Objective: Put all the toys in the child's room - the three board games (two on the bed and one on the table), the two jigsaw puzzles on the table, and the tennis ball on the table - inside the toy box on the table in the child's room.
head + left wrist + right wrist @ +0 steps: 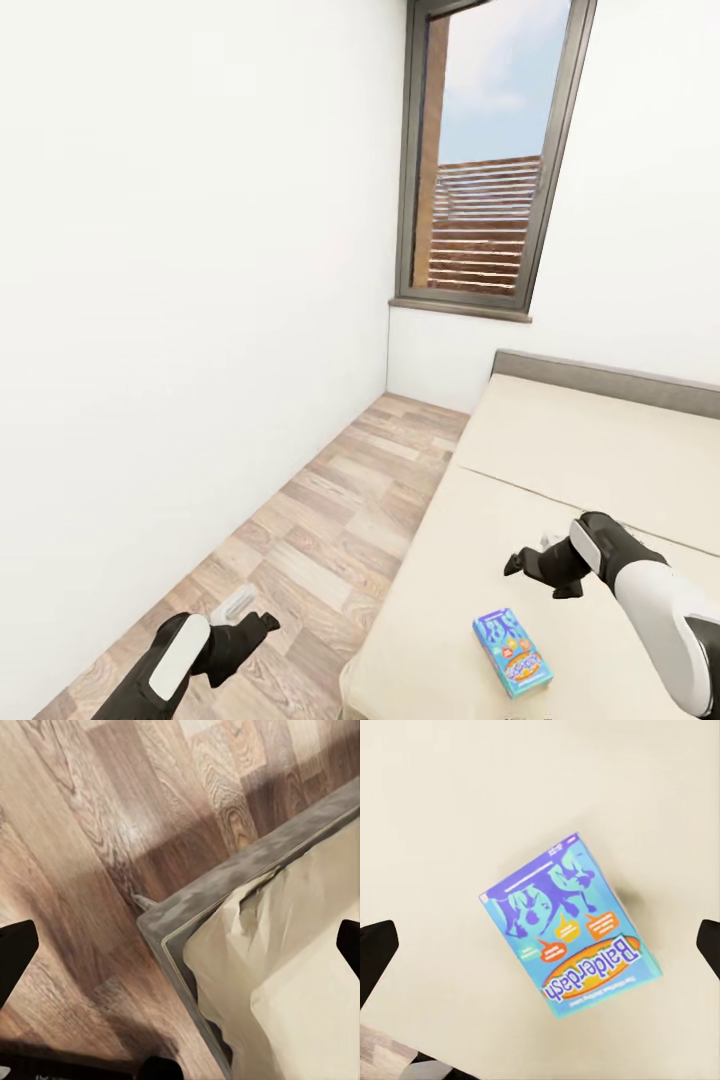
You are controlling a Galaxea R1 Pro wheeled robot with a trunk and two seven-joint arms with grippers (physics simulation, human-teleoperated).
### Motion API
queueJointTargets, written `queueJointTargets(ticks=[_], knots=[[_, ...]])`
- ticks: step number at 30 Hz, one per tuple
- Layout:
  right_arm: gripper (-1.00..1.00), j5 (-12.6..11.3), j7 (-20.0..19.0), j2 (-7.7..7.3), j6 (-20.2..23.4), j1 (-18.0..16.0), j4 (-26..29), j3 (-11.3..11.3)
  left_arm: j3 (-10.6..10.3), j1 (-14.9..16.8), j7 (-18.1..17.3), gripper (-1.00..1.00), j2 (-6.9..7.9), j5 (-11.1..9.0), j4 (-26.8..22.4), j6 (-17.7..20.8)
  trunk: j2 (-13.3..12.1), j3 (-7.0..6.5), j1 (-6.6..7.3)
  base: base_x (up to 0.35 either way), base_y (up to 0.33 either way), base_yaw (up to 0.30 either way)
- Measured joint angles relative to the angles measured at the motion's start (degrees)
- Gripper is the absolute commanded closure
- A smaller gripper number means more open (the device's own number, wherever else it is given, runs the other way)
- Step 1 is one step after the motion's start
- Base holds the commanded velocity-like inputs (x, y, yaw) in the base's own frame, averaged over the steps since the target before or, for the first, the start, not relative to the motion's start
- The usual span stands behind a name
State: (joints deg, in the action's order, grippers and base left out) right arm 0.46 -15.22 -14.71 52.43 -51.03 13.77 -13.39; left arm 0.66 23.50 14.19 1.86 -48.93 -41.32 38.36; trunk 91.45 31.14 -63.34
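Observation:
A mainly blue board game (pixel 512 653) lies flat on the beige mattress of the bed (pixel 600 450), near its front end. In the right wrist view the same board game (pixel 566 937) reads "Balderdash" and lies between the two dark fingertips (pixel 376 958). My right gripper (pixel 516 565) hovers open over the mattress, a little beyond the box and not touching it. My left gripper (pixel 266 622) hangs open over the wood plank floor (pixel 300 540) beside the bed. The left wrist view shows the bed's grey frame corner (pixel 161 926) and the mattress (pixel 300 967) below it.
A white wall (pixel 180 300) runs along the left of a narrow strip of floor. A dark-framed window (pixel 485 160) sits in the far wall above the head of the bed. The grey headboard (pixel 610 380) borders the mattress at the back.

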Motion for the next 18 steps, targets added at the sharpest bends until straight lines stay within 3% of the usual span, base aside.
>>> queueJointTargets(ticks=[3, 9, 14, 18], knots=[[-1.00, -0.18, -2.10, -0.18, -0.51, 1.79, -0.05, -0.10, 0.06, 0.15, 0.13, -1.00, 0.19, -0.13, 0.05, 0.21, 1.20, 0.54, -0.66, 0.001, 0.000, 0.000], [-1.00, 0.38, -9.96, -2.12, -1.55, 2.76, 0.03, 0.36, 0.01, 0.25, 0.42, -1.00, 0.23, -0.06, 0.54, 0.21, 3.61, 1.61, -1.98, 0.000, 0.000, 0.000], [-1.00, 0.51, -11.35, -4.15, -2.38, 2.87, -0.01, 0.55, -0.07, 0.29, 0.87, -1.00, 0.01, -0.04, 0.74, -0.59, 5.62, 2.51, -3.08, 0.000, 0.000, 0.000], [-1.00, 0.39, -12.53, -4.89, -2.45, 2.84, 0.20, 0.58, -0.17, 0.30, 0.94, -1.00, 0.05, -0.03, 0.82, -1.28, 7.22, 3.23, -3.95, 0.000, 0.000, 0.000]])
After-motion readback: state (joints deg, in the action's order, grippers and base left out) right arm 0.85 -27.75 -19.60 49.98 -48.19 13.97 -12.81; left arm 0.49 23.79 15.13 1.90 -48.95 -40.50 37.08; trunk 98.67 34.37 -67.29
